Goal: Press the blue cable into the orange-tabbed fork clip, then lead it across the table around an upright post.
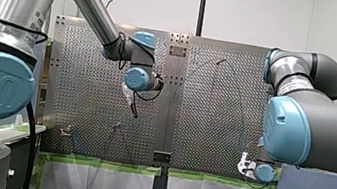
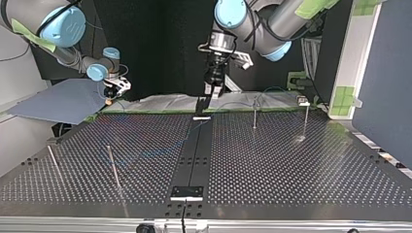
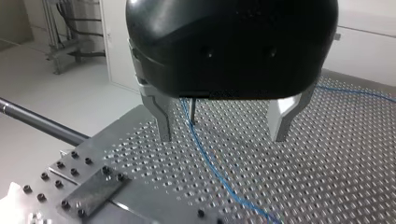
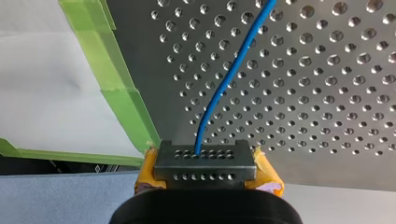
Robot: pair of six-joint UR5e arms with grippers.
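Presently clamps blue cable (image 4: pixel 224 88) endwise in right gripper (image 4: pixel 205 161); hangs left gripper (image 3: pixel 223 135) wide open just above same cable, stretched lengthwise between its fingers (image 3: pixel 164 121) along the surface (image 3: pixel 327 168)

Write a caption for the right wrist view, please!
My right arm's yellow-padded fingers pinch the thin blue cable, which snakes over the perforated metal table.

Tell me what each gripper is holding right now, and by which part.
My right gripper grips the blue cable near the table's edge. My left gripper is open and holds nothing.
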